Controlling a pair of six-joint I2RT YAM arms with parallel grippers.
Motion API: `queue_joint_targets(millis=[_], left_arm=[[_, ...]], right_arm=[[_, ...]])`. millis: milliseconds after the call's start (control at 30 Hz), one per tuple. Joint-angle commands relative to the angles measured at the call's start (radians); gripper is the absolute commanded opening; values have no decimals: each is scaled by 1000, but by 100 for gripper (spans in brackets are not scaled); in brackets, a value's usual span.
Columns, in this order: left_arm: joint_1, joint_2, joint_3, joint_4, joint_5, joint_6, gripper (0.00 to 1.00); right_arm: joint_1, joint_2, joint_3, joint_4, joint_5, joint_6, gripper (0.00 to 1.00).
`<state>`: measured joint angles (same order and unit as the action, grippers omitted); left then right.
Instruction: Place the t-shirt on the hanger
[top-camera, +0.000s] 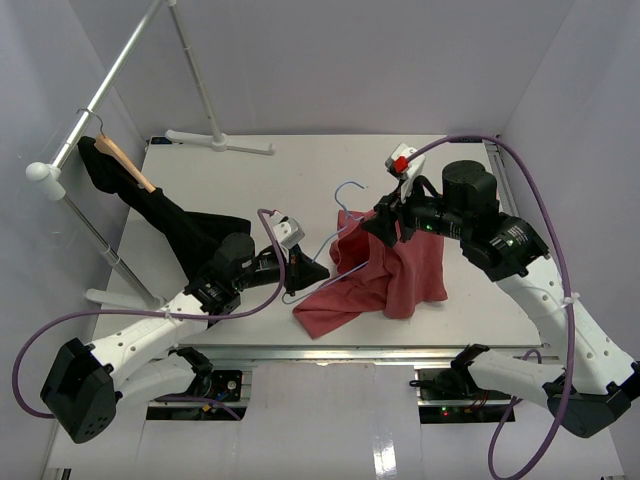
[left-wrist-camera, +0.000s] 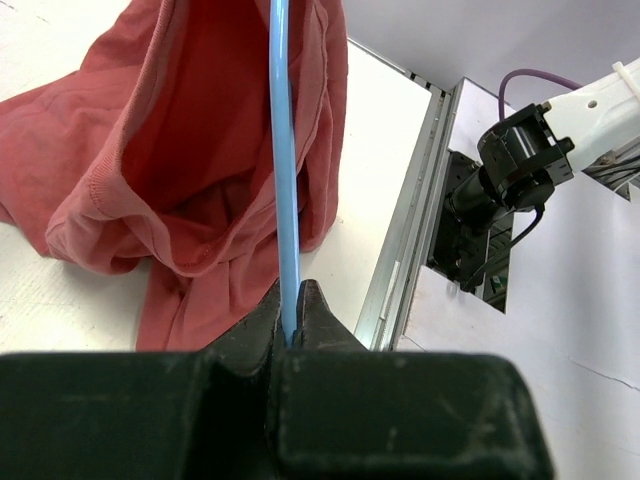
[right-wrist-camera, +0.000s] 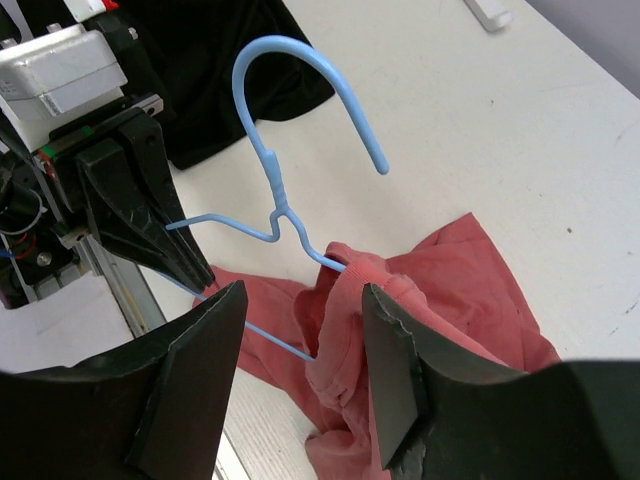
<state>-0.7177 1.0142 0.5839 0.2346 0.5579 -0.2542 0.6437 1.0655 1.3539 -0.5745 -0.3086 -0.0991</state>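
Observation:
The faded-red t-shirt (top-camera: 400, 270) lies bunched on the white table, its collar raised. The light-blue wire hanger (top-camera: 345, 186) stands above it, hook up. One shoulder of the hanger (right-wrist-camera: 268, 160) runs into the collar of the t-shirt (right-wrist-camera: 440, 290). My left gripper (top-camera: 320, 270) is shut on the hanger's left shoulder wire. In the left wrist view the hanger wire (left-wrist-camera: 285, 150) runs straight out from the closed left gripper (left-wrist-camera: 293, 300) across the t-shirt (left-wrist-camera: 200, 170). My right gripper (right-wrist-camera: 305, 320) is open, its fingers either side of the collar fold without pinching it.
A black garment (top-camera: 165, 215) hangs on a tan wooden hanger (top-camera: 125, 160) from the metal rack (top-camera: 100, 95) at the left. The rack's white foot (top-camera: 220, 142) lies at the table's back. A metal rail (left-wrist-camera: 400, 270) edges the table's near side.

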Motion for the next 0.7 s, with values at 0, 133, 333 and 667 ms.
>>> queue_joint_targets(millis=[0,133,333,667], left_arm=[[-6,-42,-23,106,22,0,0],[-6,-75,-67,140,19,-8,0],[-6,-125,-91,127,34,-20,0],[-11,-238,-128,138,51,-43,0]], right_arm=[[5,-43,13,21,19,-127,59],[5,-101,-58,75,-19,-382,63],[-25,-34,34,-133,-141,-564,63],[-104,81,133,-270,-302,-665,61]])
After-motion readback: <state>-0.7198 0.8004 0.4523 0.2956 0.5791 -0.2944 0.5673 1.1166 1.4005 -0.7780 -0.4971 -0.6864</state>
